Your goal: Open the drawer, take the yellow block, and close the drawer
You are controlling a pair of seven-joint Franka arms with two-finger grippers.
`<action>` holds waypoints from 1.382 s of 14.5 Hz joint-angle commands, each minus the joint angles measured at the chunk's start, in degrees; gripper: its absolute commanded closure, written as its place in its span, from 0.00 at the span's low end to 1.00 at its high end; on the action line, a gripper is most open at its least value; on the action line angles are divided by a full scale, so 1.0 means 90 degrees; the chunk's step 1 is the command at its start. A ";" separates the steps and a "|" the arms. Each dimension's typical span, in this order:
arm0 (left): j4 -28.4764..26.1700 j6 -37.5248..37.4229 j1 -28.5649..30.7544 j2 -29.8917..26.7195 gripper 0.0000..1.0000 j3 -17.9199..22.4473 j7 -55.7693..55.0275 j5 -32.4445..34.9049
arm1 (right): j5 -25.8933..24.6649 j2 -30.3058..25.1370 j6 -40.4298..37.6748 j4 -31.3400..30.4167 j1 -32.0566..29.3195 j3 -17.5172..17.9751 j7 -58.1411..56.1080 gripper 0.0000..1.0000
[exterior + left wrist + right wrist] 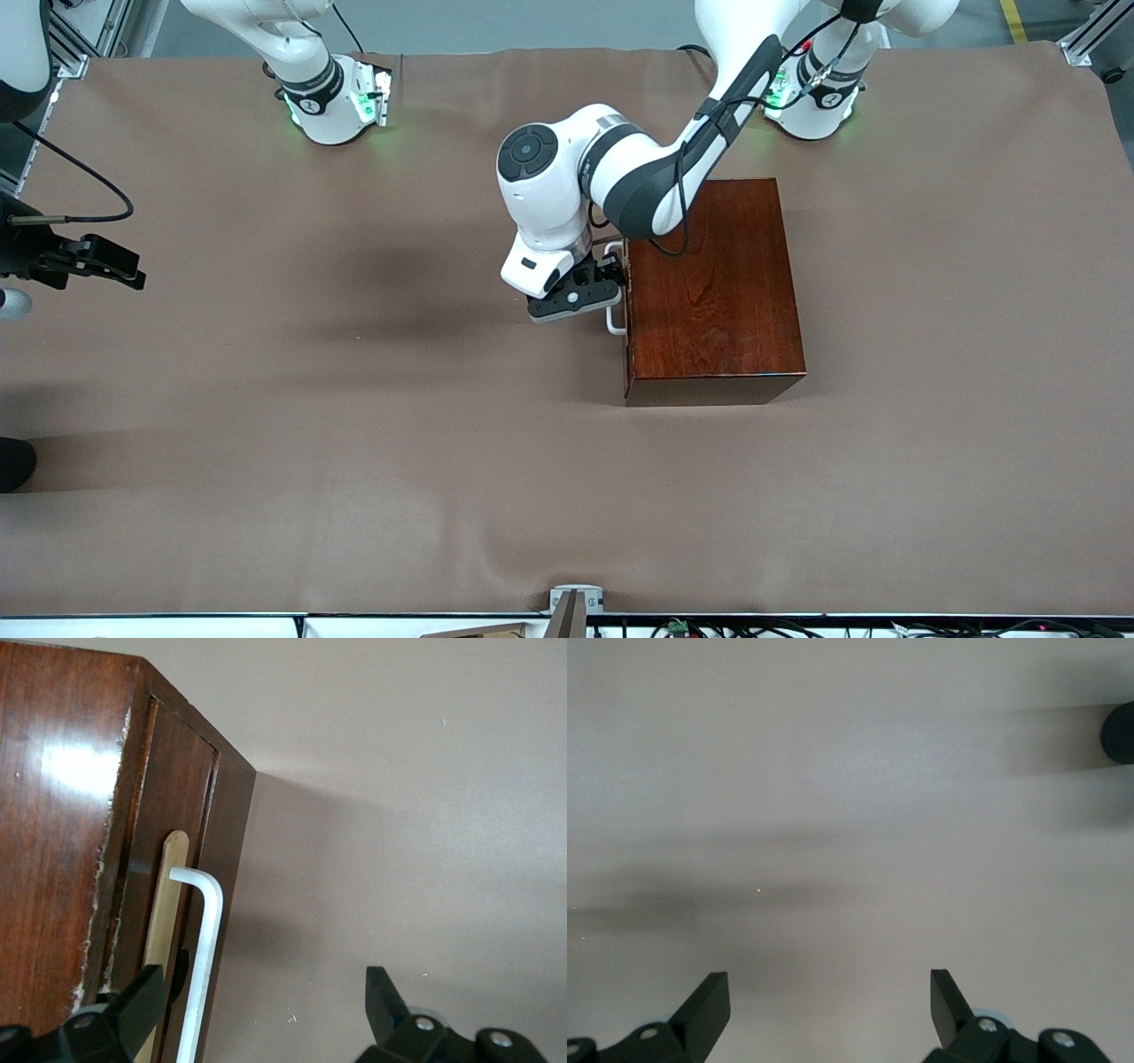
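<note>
Left wrist view: left gripper [257, 1010], fingers spread apart, straddles the white handle [205, 939] of the shut drawer [177, 859], positioned for a pull; yellow block unseen, presumably inside; right gripper [830, 1010], also spread, waits over bare table [850, 771].

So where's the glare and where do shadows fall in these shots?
Left wrist view: a bright glare patch on the wooden box, and the box casts a soft shadow on the tablecloth. Front view: the left arm's broad shadow darkens the cloth. Right wrist view: only faint shadow bands.
</note>
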 commanded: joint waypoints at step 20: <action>0.0156 0.0178 -0.0206 0.0330 0.00 0.0039 -0.0283 0.0157 | -0.0085 -0.0174 0.0003 -0.0155 -0.0001 0.0020 -0.0004 0.00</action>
